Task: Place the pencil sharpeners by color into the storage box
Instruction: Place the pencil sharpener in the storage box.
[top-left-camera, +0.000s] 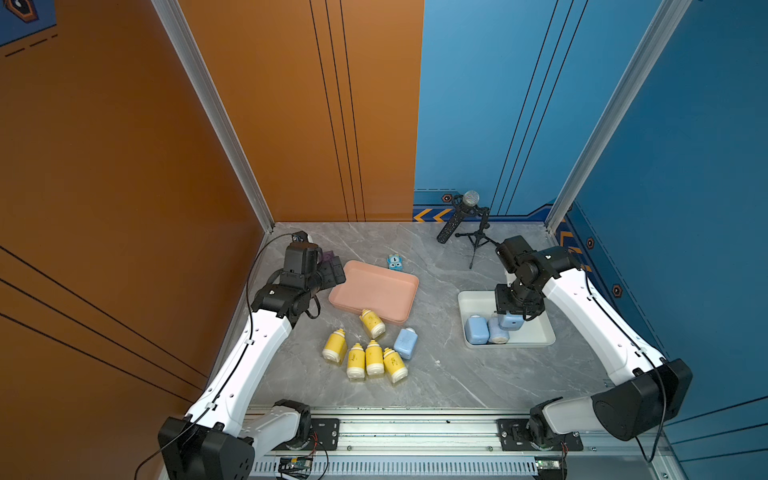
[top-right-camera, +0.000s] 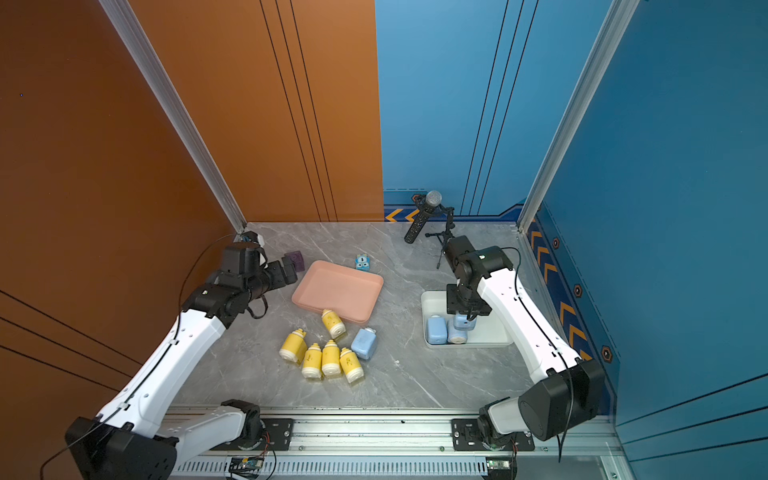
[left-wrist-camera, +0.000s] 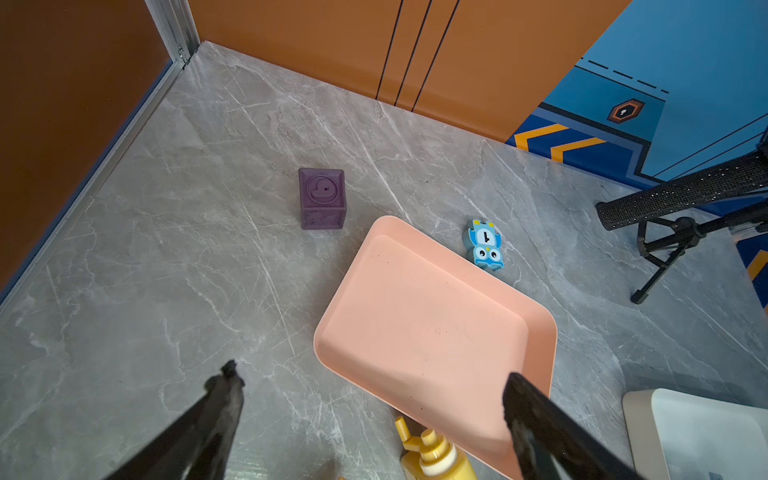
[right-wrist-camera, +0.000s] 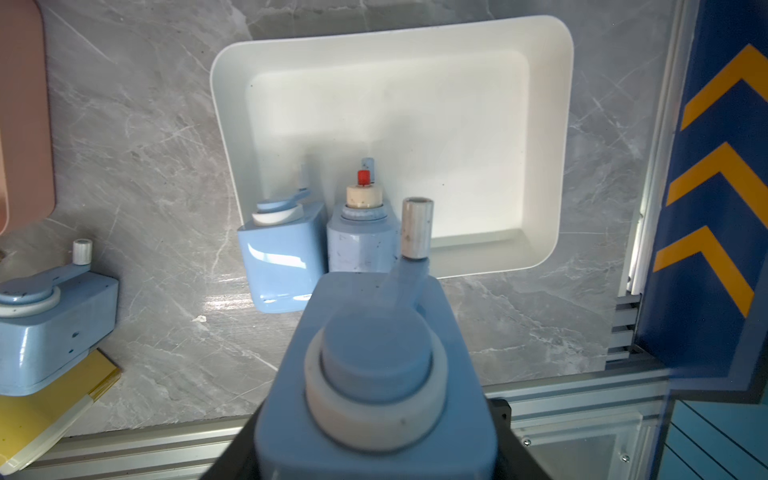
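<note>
Colour sorting explains it: right hand grips a blue sharpener over the white tray, apparently to join two blue ones; left hand gapes empty.

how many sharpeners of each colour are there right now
yellow sharpeners: 5, all on the table
light blue sharpeners: 4 (1 on the table, 2 in the white tray, 1 held in the right claw)
total: 9
</note>
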